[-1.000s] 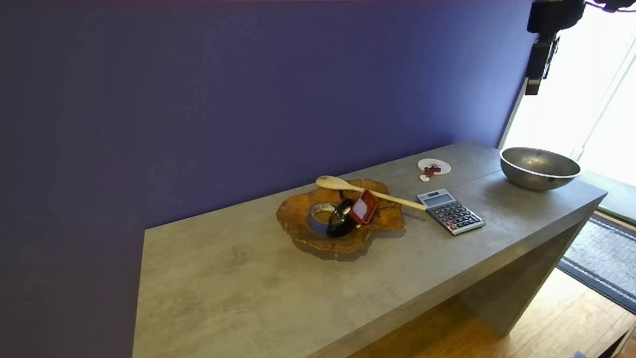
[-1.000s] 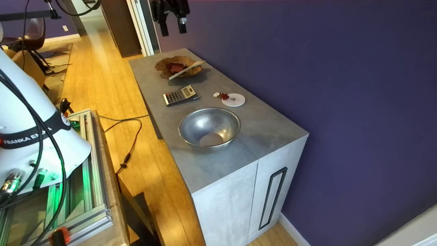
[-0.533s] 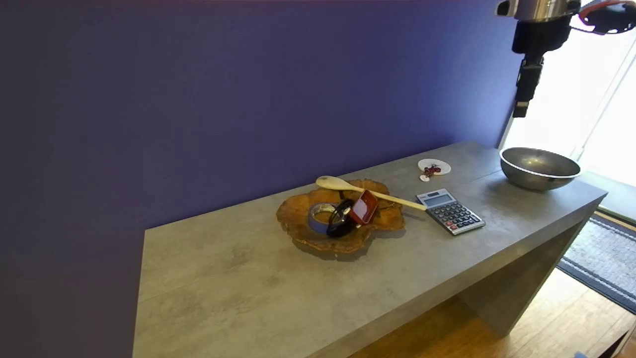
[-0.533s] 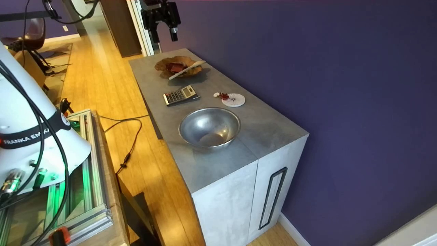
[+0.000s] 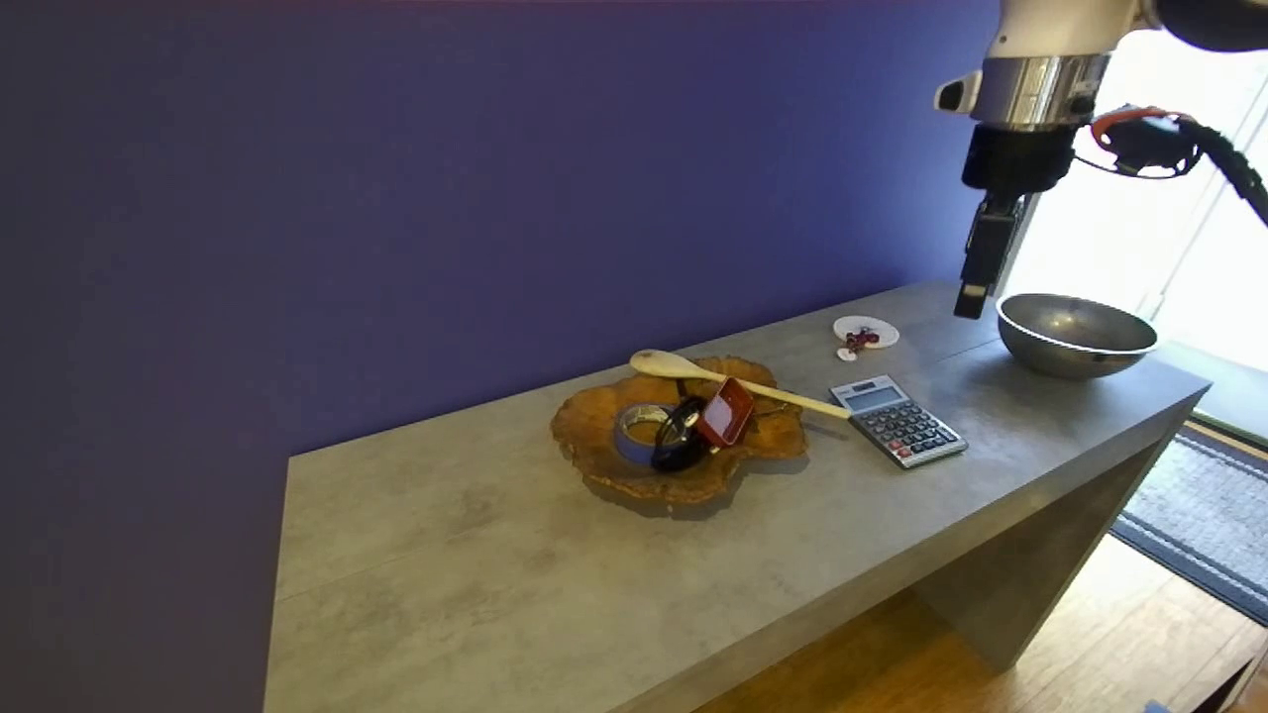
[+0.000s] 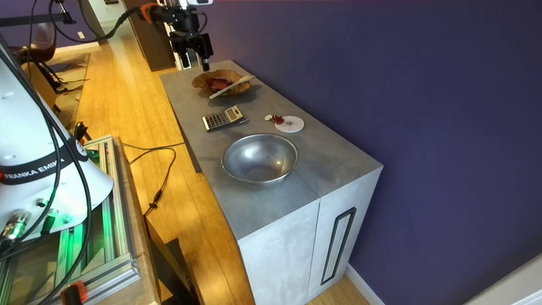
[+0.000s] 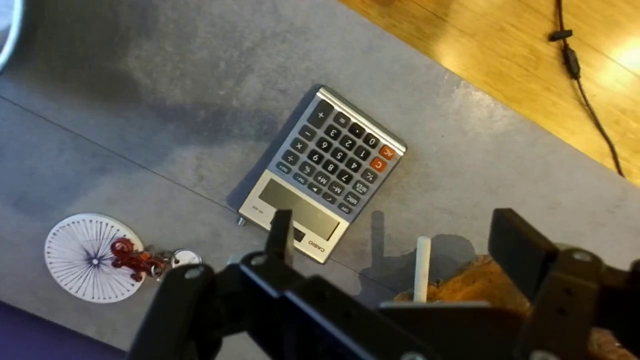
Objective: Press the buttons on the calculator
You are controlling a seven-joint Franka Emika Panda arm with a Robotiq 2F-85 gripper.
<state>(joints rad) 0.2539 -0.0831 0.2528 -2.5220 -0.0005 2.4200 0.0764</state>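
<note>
Calc [image 7: 322, 175]: CASIO; arm [image 6: 29, 135]: FRANKA EMIKA.

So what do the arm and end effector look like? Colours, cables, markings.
White, rounded arm; black band lettered FRANKA EMIKA in white; slim black cables run along it. White wrist with a silver metallic ring; near it, a thick black cable with an orange-red collar. End effector: black, two blocky fingers.

A grey, concrete-look counter [image 5: 426, 574] stands against a plain blue-purple wall [image 5: 495, 198]; its end face [image 6: 279, 254] carries a black rectangular frame [image 6: 352, 214]. Wood-plank flooring [image 6: 199, 212] extends alongside the counter, and a grey, dark-bordered rug [image 5: 1204, 510] lies beyond it in an exterior view. A brightly lit, overexposed opening [image 5: 1119, 238] appears behind the counter; a dark brown chair [image 6: 44, 45] stands in the far background.
</note>
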